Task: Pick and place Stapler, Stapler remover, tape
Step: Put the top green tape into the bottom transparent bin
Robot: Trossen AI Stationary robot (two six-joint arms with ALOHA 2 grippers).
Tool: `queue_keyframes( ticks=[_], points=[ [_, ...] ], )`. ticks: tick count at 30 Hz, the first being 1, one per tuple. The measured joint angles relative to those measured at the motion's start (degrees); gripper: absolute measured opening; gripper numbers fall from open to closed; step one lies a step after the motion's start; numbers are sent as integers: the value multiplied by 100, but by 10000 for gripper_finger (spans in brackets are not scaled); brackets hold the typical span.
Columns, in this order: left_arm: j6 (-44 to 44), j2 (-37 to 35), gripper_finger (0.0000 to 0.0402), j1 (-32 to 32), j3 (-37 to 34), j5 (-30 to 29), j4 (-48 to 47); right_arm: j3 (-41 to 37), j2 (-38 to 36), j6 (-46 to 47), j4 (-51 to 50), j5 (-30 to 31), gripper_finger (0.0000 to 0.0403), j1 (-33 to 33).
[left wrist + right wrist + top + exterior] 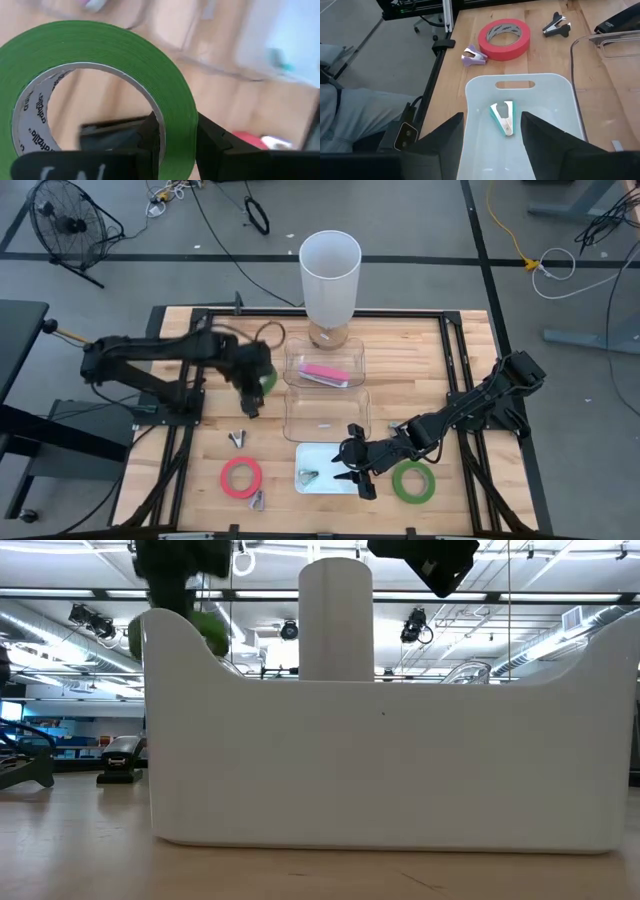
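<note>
Wooden desk (400, 370) seen from above: the pink stapler (325, 375) lies in the upper clear tray (290, 355), its long axis nearly sideways. Left wrist view alone shows the left gripper (177, 145) pinching a green tape roll (100, 45). Right wrist view shows the right gripper (492, 135) spread above a white tray (560, 100) with a teal staple remover (502, 117).

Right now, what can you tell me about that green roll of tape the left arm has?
The green tape roll is a wide ring of glossy green tape wound on a pale grey core with dark printed lettering inside. The left gripper holds it, one finger inside the ring and one outside, pinching its wall. Seen from above, it hangs lifted over the wooden table's left half, beside the clear bins. Nothing else touches it.
</note>
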Motion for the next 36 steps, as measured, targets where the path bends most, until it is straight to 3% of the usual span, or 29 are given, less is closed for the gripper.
queue_keyframes(
  ticks=[5,10,14,20,27,36],
  points=[
    [-440,144,82,-1133,97,-250,1164,-1,0,-20,3,0,196,0],
    [-564,703,82,-1650,99,-455,1948,-1,0,-20,42,0,196,-2],
    [-385,1476,82,-1627,374,-480,2011,-1,0,-20,94,0,196,-2],
    [310,2597,82,-1526,1546,-204,1753,-1,0,-14,89,-7,196,-2],
    [784,3529,82,-1484,2630,-397,1067,-1,0,-16,53,-17,196,0],
    [952,4151,82,-1173,2924,-397,704,-1,0,-18,40,-17,196,0]
  ],
)
